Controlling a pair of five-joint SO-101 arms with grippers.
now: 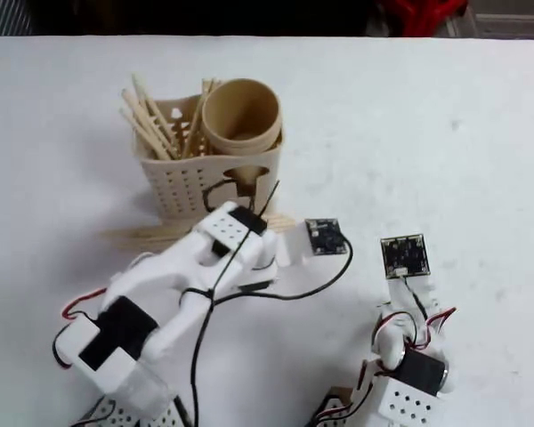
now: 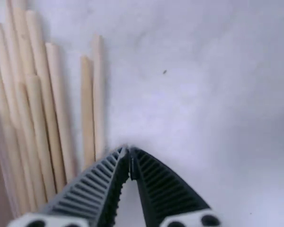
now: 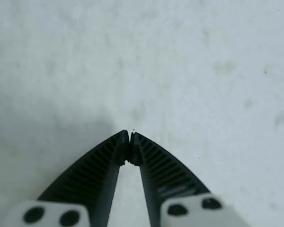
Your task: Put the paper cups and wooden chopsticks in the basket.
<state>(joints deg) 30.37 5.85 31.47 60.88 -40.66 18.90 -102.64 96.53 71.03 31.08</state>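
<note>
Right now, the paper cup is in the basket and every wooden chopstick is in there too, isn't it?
Not every one. The paper cup does sit in the basket with some chopsticks, but several wooden chopsticks lie on the table by the shut left gripper; the left wrist view shows it.

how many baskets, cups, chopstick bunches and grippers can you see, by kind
basket: 1
paper cup, possibly nested with more: 1
chopstick bunches: 2, basket bunch and table bunch
grippers: 2, left gripper and right gripper
total: 6
</note>
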